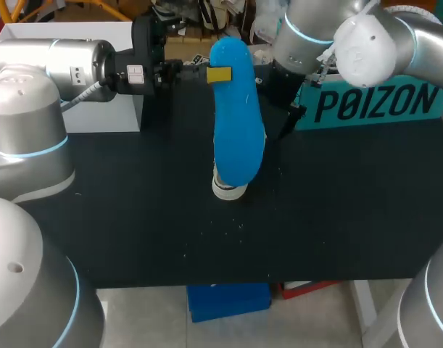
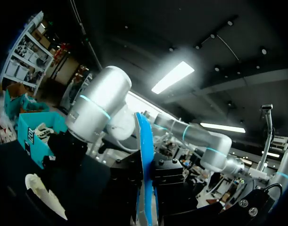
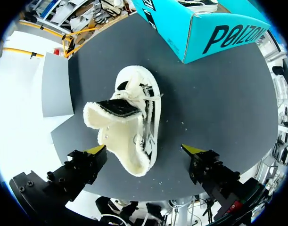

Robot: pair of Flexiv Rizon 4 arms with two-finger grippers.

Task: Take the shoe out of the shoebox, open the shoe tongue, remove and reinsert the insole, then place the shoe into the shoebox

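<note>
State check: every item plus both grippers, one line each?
insole: out of the shoe, held upright above the table
shoe: on the table, outside the shoebox, tongue pulled open, not gripped
shoebox: open at the top, on the table beyond the shoe
left gripper: shut on the insole
right gripper: open, over the shoe, not touching it

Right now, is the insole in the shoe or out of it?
Out: the left hand holds the blue insole up, apart from the shoe beneath the right hand.
</note>
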